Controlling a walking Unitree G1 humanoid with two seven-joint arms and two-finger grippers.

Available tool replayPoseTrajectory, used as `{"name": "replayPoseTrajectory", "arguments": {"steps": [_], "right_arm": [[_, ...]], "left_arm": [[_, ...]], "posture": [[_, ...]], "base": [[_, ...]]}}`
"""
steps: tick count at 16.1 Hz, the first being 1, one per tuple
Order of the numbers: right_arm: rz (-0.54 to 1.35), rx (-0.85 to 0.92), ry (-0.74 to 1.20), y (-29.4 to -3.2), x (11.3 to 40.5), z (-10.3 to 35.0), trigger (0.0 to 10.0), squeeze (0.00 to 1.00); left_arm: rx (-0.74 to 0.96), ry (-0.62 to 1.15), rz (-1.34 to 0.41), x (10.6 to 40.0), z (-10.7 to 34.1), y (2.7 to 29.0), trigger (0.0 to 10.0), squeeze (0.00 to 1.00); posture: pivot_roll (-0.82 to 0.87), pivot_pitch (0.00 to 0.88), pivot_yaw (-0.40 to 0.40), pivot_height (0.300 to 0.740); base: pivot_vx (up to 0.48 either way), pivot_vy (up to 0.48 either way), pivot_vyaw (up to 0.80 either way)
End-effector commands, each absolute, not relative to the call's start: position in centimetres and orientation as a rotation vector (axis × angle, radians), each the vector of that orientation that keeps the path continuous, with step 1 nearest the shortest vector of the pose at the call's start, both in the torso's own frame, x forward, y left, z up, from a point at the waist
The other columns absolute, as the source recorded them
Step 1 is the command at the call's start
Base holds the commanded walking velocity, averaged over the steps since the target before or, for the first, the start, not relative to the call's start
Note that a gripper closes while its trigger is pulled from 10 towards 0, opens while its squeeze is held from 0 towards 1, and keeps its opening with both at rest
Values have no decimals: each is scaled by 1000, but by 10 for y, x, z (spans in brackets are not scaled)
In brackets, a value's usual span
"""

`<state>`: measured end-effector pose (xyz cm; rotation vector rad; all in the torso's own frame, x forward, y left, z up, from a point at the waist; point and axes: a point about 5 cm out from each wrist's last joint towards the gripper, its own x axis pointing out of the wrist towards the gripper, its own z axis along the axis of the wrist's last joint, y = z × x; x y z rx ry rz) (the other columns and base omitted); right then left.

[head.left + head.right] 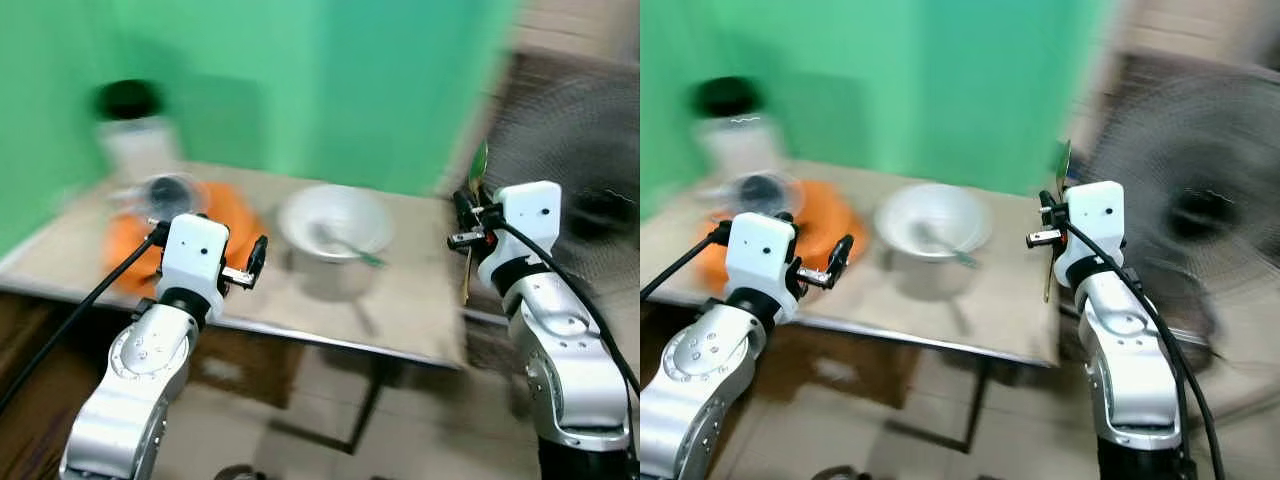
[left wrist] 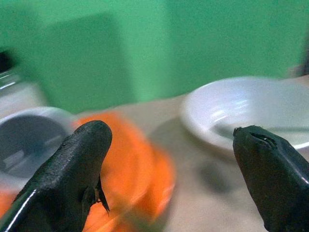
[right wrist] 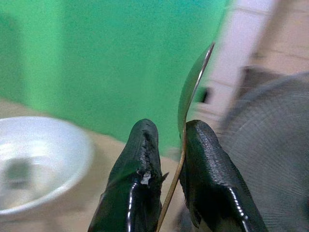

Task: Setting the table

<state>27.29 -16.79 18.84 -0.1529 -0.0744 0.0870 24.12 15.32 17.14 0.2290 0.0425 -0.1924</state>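
Two silver arms reach over a beige table point(image 1: 400, 310) before a green wall point(image 1: 330, 80). The left gripper point(image 2: 169, 159) gapes empty above an orange plate point(image 1: 225, 215). The right gripper point(image 3: 166, 159) pinches one spoon point(image 3: 193, 87) upright, off the table's right end. One white bowl point(image 1: 335, 225) holds a utensil point(image 1: 345, 245).

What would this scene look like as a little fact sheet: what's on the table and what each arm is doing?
table: white bowl, orange plate, grey cup, jar
in bowl: a utensil, blurred
left gripper: open, empty, near the plate
right gripper: shut on a spoon, held upright beside the table
backdrop: green wall
picture: blurred
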Motion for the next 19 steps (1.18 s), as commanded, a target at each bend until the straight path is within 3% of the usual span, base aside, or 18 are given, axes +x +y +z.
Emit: {"name": "replayPoseTrajectory", "arguments": {"steps": [1, 7, 15, 19], "right_arm": [[39, -161, -179, -171, 271, 203, 10000, 0], [-173, -140, -278, -169, 275, 200, 10000, 0], [-239, -110, -296, -167, 272, 193, 10000, 0], [-243, -53, -116, -175, 274, 167, 10000, 0]], "left_arm": [[247, -13, -191, 240, 180, 153, 10000, 0], [242, -63, -196, 245, 184, 151, 10000, 0], [236, -73, -198, 250, 186, 153, 10000, 0], [200, -34, -125, 252, 180, 165, 10000, 0]], "posture": [[83, 0, -47, 740], [98, 0, -27, 740], [79, 0, 1, 740], [80, 0, 1, 740]], "base": [[0, 0, -800], [0, 0, -800], [0, 0, -800], [0, 0, -600]]}}
